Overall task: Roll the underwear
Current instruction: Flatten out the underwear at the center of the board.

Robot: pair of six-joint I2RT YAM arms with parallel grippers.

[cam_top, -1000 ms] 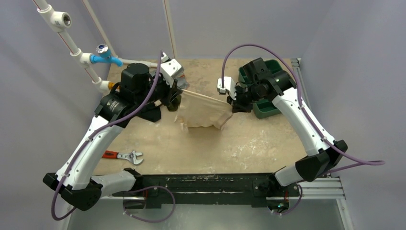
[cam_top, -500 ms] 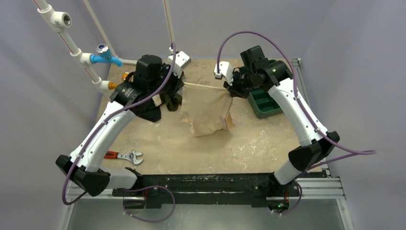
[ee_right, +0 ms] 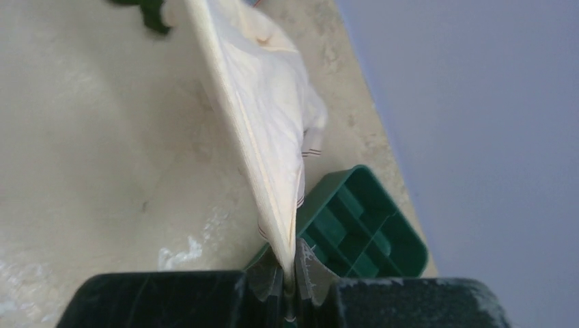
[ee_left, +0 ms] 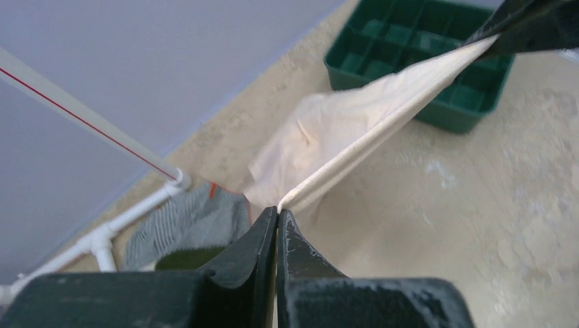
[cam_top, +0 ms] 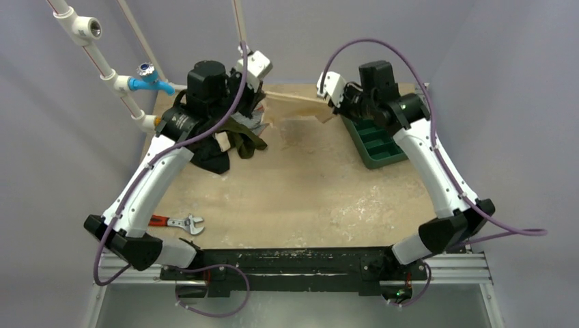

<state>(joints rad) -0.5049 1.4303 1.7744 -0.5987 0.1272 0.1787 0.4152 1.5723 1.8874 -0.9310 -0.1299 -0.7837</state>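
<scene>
Underwear (ee_left: 341, 130): clear of the table (cam_top: 307, 198), held in the air. The band edge is pulled into a taut line from one gripper to the other, and the rest of the cloth hangs slack and creased under that line.

Left gripper (ee_left: 278, 213): jaws pressed together on one end of the band.
Right gripper (ee_right: 292, 263): jaws pinched on the other end, cloth fanning away from the tips.

Green tray (cam_top: 372, 147): just below and beside the right gripper, compartments bare as far as can be seen.
Olive-green garment (cam_top: 247, 140): heaped under the left gripper. A grey striped garment (ee_left: 191, 222) lies just beside that heap.
Wrench (cam_top: 179, 222): well apart from both grippers, near the arm bases.

Progress, as I judge it: early. The garment is picked up and stretched out, nothing more. No fold or turn of a roll shows anywhere. Left to do: lay it flat on the table, then the whole of the rolling.
</scene>
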